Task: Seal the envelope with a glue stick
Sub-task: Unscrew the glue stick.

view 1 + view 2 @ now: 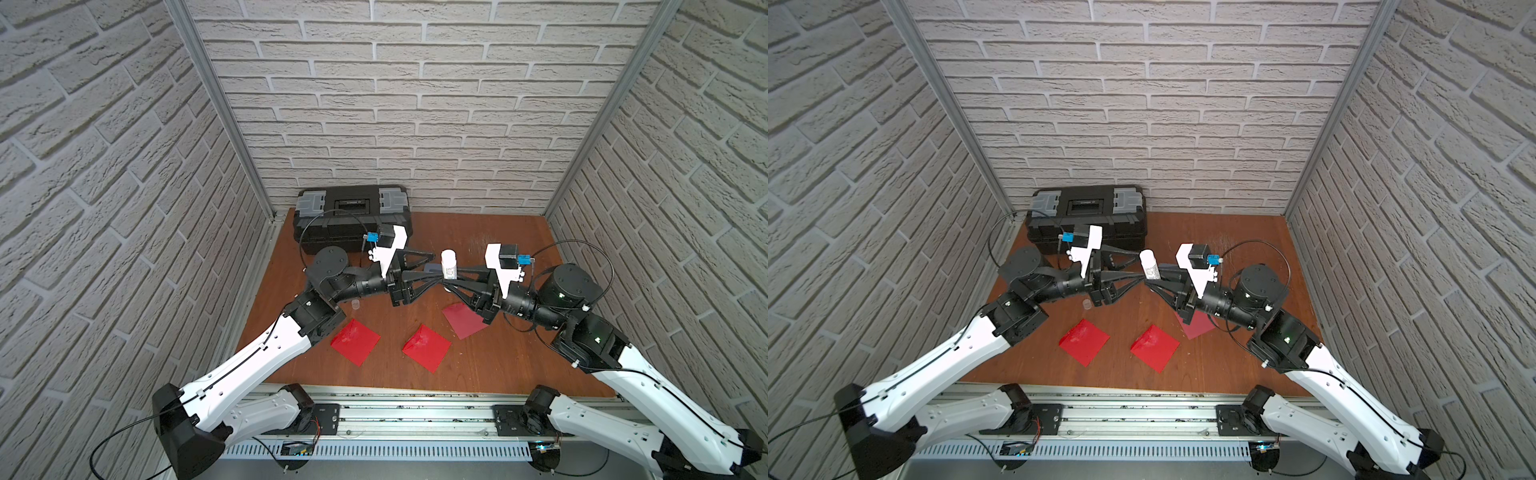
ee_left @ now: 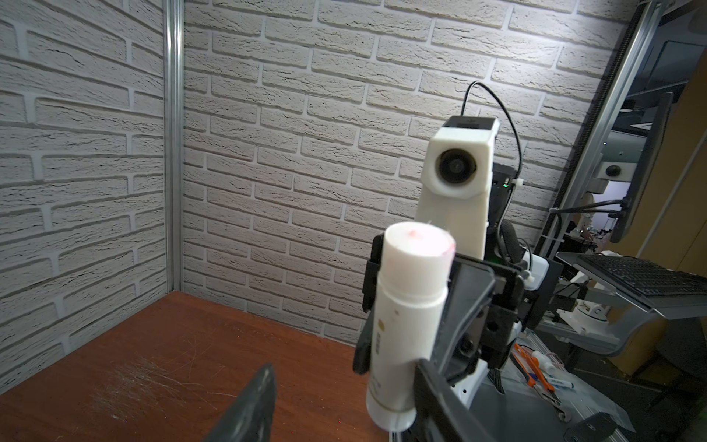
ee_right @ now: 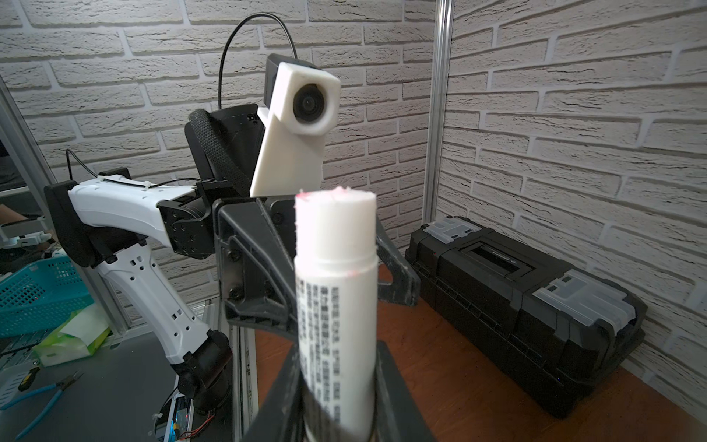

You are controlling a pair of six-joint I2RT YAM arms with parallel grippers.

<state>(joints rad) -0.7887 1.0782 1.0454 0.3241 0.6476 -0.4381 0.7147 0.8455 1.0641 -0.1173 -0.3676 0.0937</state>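
Right gripper [image 1: 448,284] clamps the glue stick [image 1: 449,264] by its lower end, mid-air over table centre; left gripper [image 1: 436,268] has jaws apart, holding nothing, tips just beside the stick. Brick walls close 3 sides, black toolbox [image 1: 353,216] fills back-left corner, table [image 1: 469,232] bare at back-right, red envelopes [image 1: 427,347] lie nearer the front. Stick upright, uncapped, white w/ printed label, pink smears on top
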